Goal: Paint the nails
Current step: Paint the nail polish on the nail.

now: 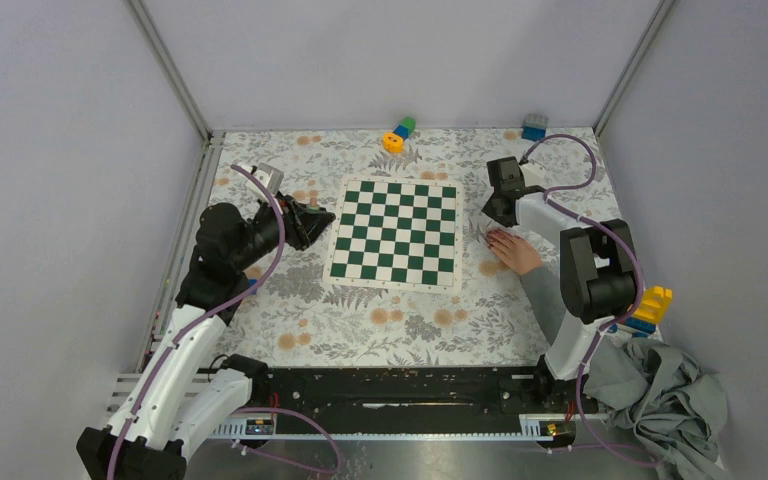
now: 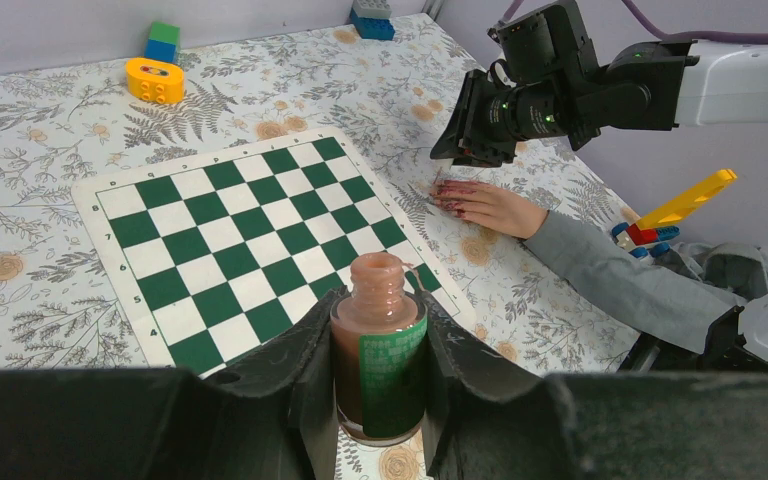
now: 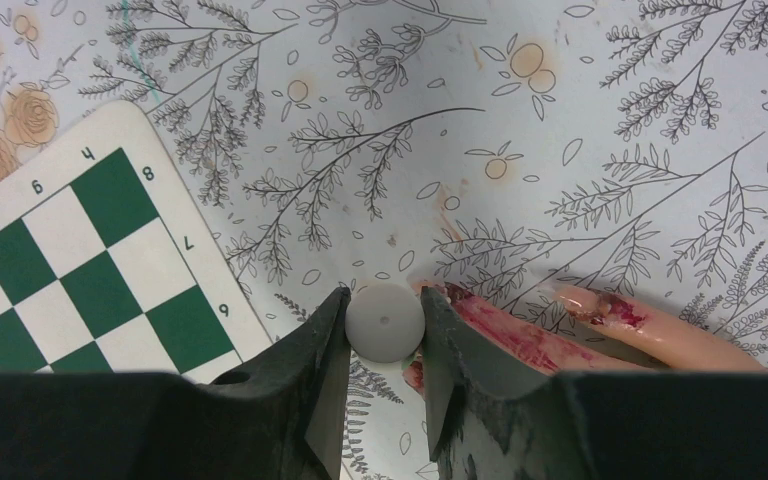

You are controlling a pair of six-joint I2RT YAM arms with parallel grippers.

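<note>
A light-skinned hand (image 1: 515, 252) with a grey sleeve (image 2: 630, 280) lies flat on the floral table, right of the chessboard. Its reddish nails (image 2: 450, 197) point toward the board. In the right wrist view the fingers (image 3: 530, 335) are smeared red, with a red nail (image 3: 622, 312) on one tip. My right gripper (image 1: 491, 208) hovers over the fingertips and is shut on a white round brush cap (image 3: 385, 322); the brush below it is hidden. My left gripper (image 1: 312, 222) stays left of the board, shut on an open bottle (image 2: 380, 350) of brownish-pink polish with a green label.
A green-and-white chessboard (image 1: 395, 232) lies mid-table. Yellow, blue and green blocks (image 1: 398, 133) and a blue block (image 1: 534, 127) sit at the back edge. A yellow-and-blue block (image 1: 652, 305) and a grey cloth (image 1: 665, 395) lie at the right front. Grey walls enclose the table.
</note>
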